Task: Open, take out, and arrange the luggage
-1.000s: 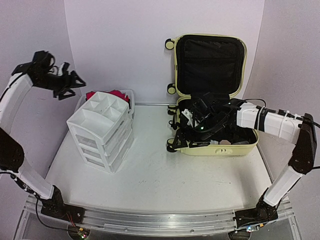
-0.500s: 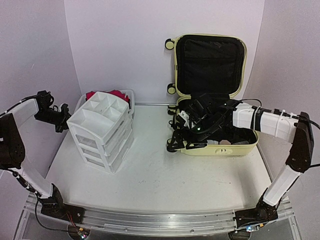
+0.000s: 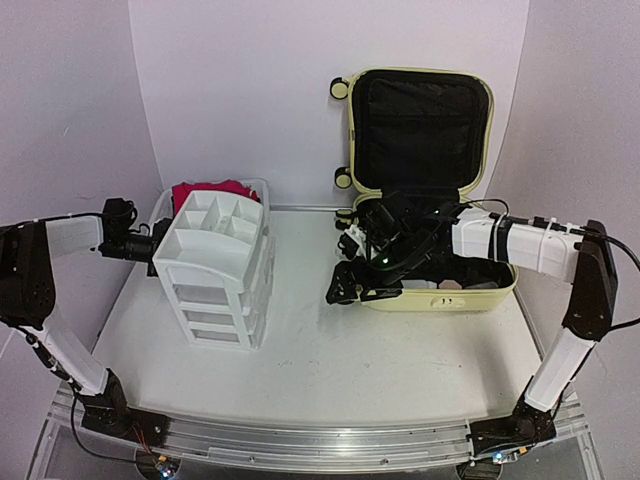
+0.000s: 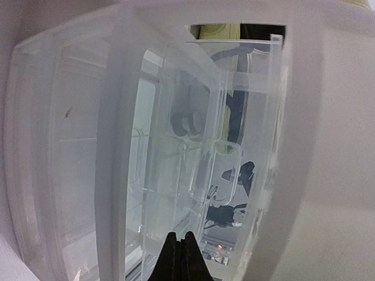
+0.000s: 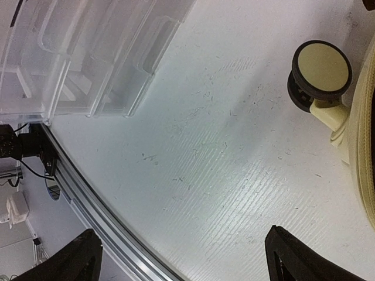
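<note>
- Luggage lies open at 2 o'clock on the tabletop; the right jaws, spread wide, hover beside its 9 o'clock wheel.
- The left jaws, pressed together as only the wrist view shows, face the organiser at 9 o'clock.

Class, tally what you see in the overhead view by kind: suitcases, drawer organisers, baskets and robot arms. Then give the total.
Suitcase: 1
Drawer organiser: 1
Basket: 1
Robot arms: 2
Total: 5
</note>
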You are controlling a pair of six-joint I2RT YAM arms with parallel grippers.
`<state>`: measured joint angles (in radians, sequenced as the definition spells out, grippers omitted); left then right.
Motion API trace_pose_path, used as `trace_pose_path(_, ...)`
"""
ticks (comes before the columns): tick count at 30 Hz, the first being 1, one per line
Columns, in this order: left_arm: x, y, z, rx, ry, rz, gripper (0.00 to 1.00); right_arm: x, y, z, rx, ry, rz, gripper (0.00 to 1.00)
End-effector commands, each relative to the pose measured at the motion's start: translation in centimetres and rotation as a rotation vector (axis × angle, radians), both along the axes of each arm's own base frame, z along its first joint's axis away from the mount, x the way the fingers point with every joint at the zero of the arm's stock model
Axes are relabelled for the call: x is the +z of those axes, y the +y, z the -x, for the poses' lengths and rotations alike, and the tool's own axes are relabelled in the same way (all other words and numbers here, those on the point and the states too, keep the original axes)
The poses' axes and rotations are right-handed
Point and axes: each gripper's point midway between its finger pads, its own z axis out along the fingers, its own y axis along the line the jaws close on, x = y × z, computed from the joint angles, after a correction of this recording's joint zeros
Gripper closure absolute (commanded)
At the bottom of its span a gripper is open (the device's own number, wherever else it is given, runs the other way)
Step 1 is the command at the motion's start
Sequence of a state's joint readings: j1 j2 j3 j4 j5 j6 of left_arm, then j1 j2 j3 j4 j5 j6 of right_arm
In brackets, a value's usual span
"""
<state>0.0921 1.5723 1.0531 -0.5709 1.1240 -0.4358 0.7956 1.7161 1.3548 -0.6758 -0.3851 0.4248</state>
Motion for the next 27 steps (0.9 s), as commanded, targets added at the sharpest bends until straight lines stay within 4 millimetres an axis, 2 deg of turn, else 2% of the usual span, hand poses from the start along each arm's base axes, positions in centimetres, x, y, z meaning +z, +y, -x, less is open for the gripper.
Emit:
trace_pose_path(1,0.6,-3.1,0.0,-0.059,-0.023,0.081,1.0,2.1,1.4,-0.9,0.002,-0.044,-0.061,0.02)
trace_pose_path(4,-0.2,-3.3,0.0,-0.059,-0.01,0.08,0.98,2.0,1.4,-0.8,0.004,-0.043,-0.061,0.02)
trace_pose_path(9,-0.1,-3.3,-0.2,-0.063,-0.034,0.084,0.95,2.1,1.4,-0.8,0.005,-0.041,-0.063,0.02)
trace_pose_path(11,-0.1,-1.4,-0.3,0.003,-0.052,0.055,0.93,2.4,1.4,-0.8,0.003,-0.046,-0.066,0.02)
trace_pose_path(14,0.2,2.9,-0.2,0.139,-0.101,0.0,0.92,2.5,0.9,-0.7,-0.005,-0.058,-0.058,0.02)
trace_pose_path(17,-0.8,5.5,-0.1,0.235,-0.094,-0.107,0.82,2.4,0.6,-0.6,-0.007,-0.06,-0.05,0.02)
trace_pose_path(20,-2.9,4.4,-0.3,0.205,-0.02,-0.031,0.83,2.3,0.8,-0.6,-0.002,-0.056,-0.051,0.02)
trace_pose_path(23,-4.7,3.5,-0.7,0.17,0.021,0.004,0.92,2.4,1.1,-0.7,0.003,-0.046,-0.06,0.02)
trace_pose_path(24,-5.1,3.3,-0.9,0.158,0.029,0.017,0.98,2.4,1.2,-0.7,0.004,-0.045,-0.062,0.02)
trace_pose_path(27,-5.4,2.0,-1.5,0.088,0.041,0.078,1.0,2.5,1.1,-0.6,0.001,-0.048,-0.061,0.02)
